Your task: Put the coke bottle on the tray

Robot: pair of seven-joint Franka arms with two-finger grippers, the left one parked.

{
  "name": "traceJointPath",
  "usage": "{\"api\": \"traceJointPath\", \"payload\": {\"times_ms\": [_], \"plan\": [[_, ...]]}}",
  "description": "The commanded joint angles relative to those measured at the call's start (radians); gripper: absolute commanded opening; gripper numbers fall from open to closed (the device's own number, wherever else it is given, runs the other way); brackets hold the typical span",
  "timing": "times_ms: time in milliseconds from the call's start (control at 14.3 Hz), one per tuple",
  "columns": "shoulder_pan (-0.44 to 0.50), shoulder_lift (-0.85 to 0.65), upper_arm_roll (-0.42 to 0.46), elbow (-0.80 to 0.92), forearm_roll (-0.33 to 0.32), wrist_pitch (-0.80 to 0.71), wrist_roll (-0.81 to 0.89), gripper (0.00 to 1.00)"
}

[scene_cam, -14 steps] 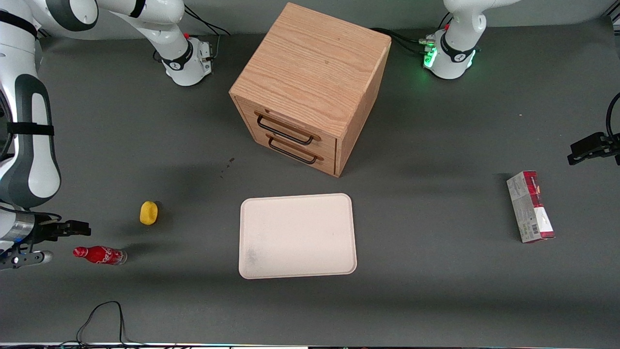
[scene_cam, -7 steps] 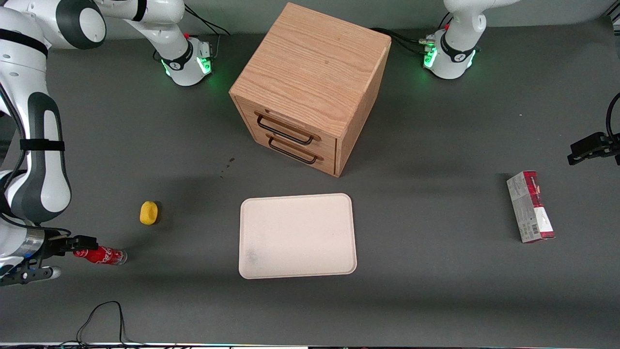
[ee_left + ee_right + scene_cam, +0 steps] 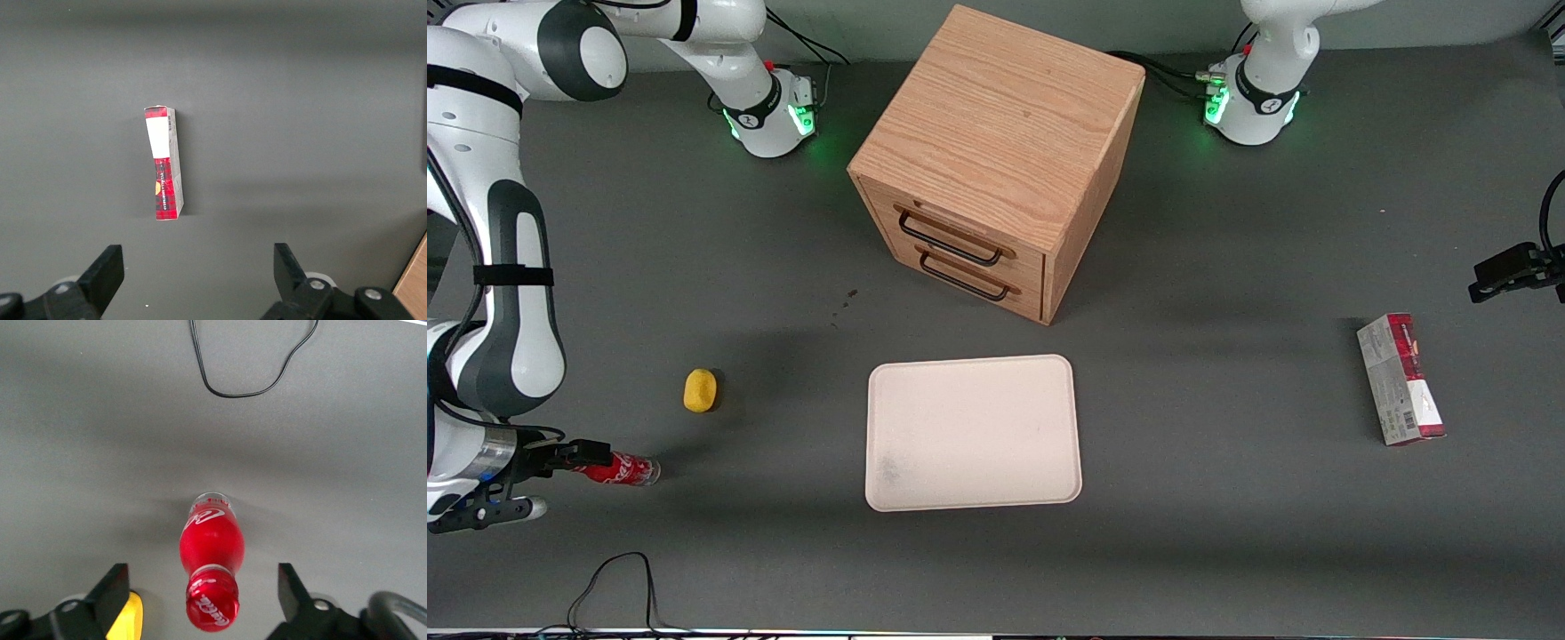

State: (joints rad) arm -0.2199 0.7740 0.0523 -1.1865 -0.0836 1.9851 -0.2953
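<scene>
Red coke bottle (image 3: 211, 567) between spread pincer (image 3: 202, 595) fingers.

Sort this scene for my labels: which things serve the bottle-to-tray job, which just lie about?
Job: small red coke bottle lying on its side; flat cream-white rectangular tray; open gripper over the bottle's cap end.
Idle: wooden two-drawer cabinet; yellow rounded lump; red-and-grey carton.
</scene>
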Motion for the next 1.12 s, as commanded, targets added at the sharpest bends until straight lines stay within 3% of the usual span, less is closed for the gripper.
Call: {"api": "traceJointPath", "payload": {"times_ms": [0, 70, 140, 350, 771, 1051], "plan": [[0.002, 0.011, 0.001, 0.027, -0.015, -0.006, 0.012, 0.50], [0.004, 0.008, 0.001, 0.024, -0.018, -0.008, 0.005, 0.30], [0.002, 0.007, 0.000, 0.022, -0.019, -0.012, 0.004, 0.18], [0.005, 0.005, -0.002, 0.021, -0.031, -0.017, 0.001, 0.00], [0.007, -0.002, -0.003, 0.013, -0.033, -0.020, 0.002, 0.00], [0.007, -0.100, -0.005, 0.019, -0.030, -0.210, 0.004, 0.00]]}}
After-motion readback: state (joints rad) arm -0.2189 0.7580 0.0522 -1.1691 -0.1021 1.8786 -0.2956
